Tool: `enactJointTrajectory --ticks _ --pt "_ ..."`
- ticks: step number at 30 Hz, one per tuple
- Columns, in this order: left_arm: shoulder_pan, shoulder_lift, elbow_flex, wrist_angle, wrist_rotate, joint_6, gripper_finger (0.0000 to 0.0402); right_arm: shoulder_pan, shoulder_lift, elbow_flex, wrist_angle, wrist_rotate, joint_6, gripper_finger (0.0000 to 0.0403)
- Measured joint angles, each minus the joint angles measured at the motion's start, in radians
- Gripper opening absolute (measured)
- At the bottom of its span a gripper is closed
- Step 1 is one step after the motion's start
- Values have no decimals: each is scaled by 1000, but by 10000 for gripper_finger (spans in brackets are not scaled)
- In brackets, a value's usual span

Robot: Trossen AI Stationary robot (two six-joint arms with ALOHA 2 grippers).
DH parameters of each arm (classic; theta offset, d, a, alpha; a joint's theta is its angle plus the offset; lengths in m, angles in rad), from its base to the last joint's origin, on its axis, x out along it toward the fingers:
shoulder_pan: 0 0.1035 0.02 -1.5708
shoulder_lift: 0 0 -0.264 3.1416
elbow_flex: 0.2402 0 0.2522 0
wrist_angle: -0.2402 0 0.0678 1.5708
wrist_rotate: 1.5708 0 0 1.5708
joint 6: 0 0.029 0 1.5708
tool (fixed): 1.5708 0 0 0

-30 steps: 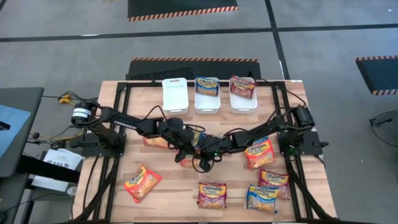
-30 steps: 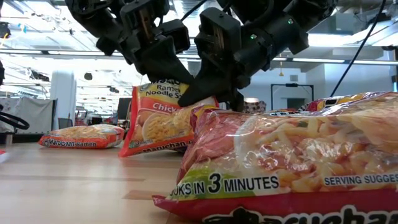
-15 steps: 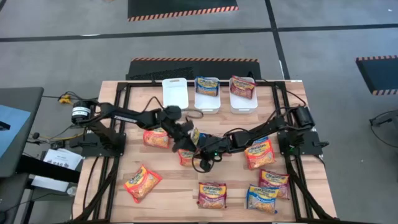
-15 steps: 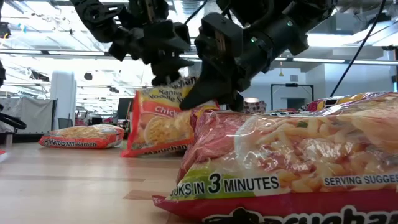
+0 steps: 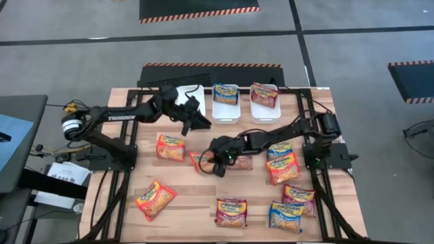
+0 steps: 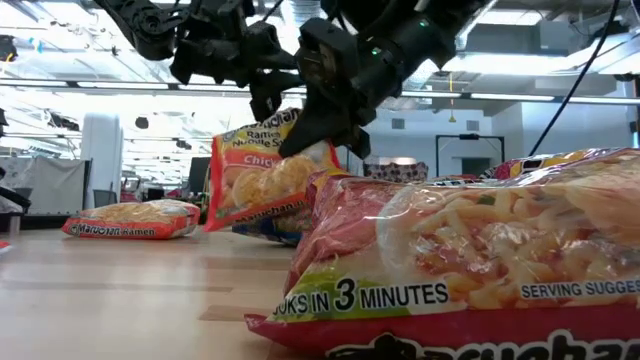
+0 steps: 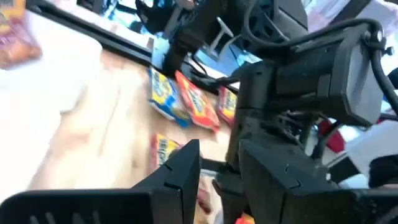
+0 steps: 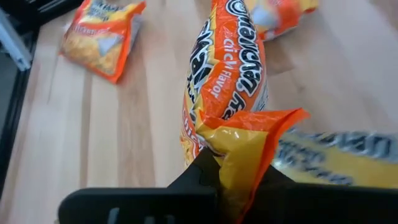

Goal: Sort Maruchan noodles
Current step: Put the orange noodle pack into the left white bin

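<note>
My right gripper (image 5: 215, 163) is shut on an orange Maruchan packet (image 5: 201, 160) at the table's middle; the low view shows that packet (image 6: 265, 170) tilted below the fingers. My left gripper (image 5: 194, 120) hovers open beside the left white tub (image 5: 192, 91), holding nothing; its fingers (image 7: 186, 171) stand apart. The middle tub (image 5: 226, 112) holds a blue packet, the right tub (image 5: 265, 110) a dark red one. Other packets lie flat on the table: orange ones (image 5: 170, 147) (image 5: 155, 198) (image 5: 283, 169), dark red ones (image 5: 231, 211) (image 5: 298, 196), blue ones (image 5: 285, 215) (image 5: 279, 150). My right gripper pinches the orange packet by its crimped end seam (image 8: 249, 140) between the two fingers (image 8: 200, 174). The fingers come slanting down from the table's right side. The packet hangs tilted below them; I cannot tell whether its lower edge (image 6: 250, 222) still touches the table.
A dark red packet (image 6: 450, 270) lies close to the low camera at the near edge. A blue packet (image 6: 268, 228) lies under the held one. A black frame (image 5: 133, 135) runs around the tabletop. Bare wood shows between the left tub and the orange packet.
My left gripper has drawn away from the orange packet, rising and moving toward the far edge to the left tub. My right gripper has kept its hold and moved up and slightly toward the far edge, raising the packet's upper end.
</note>
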Motion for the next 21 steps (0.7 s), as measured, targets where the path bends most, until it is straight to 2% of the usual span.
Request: enactJointTrajectory --ticks 6,15,21 --pt "42 -2 0 79 37 21 98 -25 0 54 -90 0 -70 27" --pt "80 -2 0 273 -30 79 99 -26 0 117 -245 8 -148 27" --pt "126 -2 0 300 -105 83 99 -41 -54 121 -304 73 -165 28"
